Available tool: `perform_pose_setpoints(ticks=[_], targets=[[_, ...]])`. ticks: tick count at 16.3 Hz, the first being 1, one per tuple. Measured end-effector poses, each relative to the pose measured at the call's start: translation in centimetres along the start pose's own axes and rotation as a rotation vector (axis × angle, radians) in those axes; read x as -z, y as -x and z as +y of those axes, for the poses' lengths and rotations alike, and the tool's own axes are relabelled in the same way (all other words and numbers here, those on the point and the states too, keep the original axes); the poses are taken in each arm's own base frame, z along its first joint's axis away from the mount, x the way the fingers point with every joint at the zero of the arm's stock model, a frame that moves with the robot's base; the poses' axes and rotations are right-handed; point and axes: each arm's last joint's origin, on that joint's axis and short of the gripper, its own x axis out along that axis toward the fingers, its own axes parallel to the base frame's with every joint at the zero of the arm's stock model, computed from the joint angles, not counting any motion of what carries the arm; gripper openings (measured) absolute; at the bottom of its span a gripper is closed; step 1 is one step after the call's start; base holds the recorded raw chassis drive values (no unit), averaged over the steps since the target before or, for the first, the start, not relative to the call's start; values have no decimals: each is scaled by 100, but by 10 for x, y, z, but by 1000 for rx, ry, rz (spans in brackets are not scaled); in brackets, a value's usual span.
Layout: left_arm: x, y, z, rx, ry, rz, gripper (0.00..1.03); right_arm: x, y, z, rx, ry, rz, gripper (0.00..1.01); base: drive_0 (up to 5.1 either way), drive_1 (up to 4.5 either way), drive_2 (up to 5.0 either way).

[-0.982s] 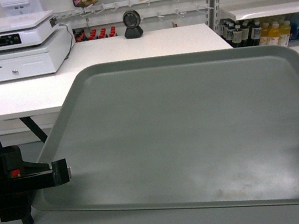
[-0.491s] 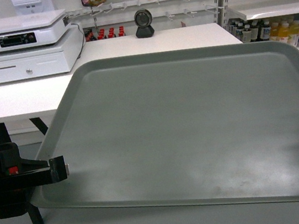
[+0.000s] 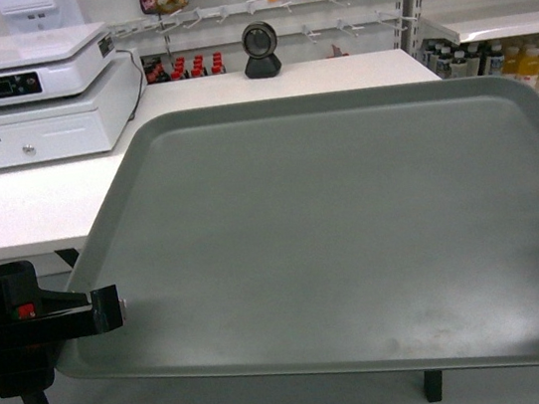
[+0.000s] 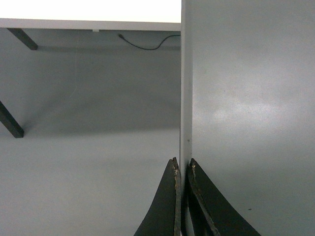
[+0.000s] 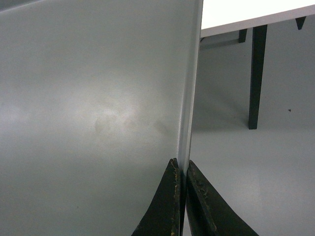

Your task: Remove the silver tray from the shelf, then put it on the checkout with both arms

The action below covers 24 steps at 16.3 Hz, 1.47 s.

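The silver tray (image 3: 336,243) hangs level in the air and fills most of the head view, its far edge overlapping the white checkout (image 3: 39,204). My left gripper (image 3: 119,309) is shut on the tray's left rim near the front corner. In the left wrist view the left gripper (image 4: 182,164) pinches the thin rim of the tray (image 4: 251,98). In the right wrist view my right gripper (image 5: 180,164) pinches the opposite rim of the tray (image 5: 88,108) the same way. The right gripper lies outside the head view. The shelf (image 3: 496,24) is at the far right.
A white cash register (image 3: 35,104) and a black round scanner (image 3: 260,48) stand on the checkout. Bottles (image 3: 521,61) line the shelving at the right. Black counter legs (image 5: 256,73) (image 4: 10,120) stand on the grey floor, with a cable (image 4: 147,45) under the counter.
The checkout, register and scanner have shifted in the head view and the counter looks nearer. The tray and both grippers keep their place in the view, still clamped.
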Motion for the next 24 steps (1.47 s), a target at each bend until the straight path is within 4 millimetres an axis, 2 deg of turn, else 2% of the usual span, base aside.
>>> perform_pose_setpoints(ticks=[24], targets=[[0, 0, 0, -1, 0, 1, 3, 0, 0, 0, 0, -1, 2, 2, -2, 411, -416]])
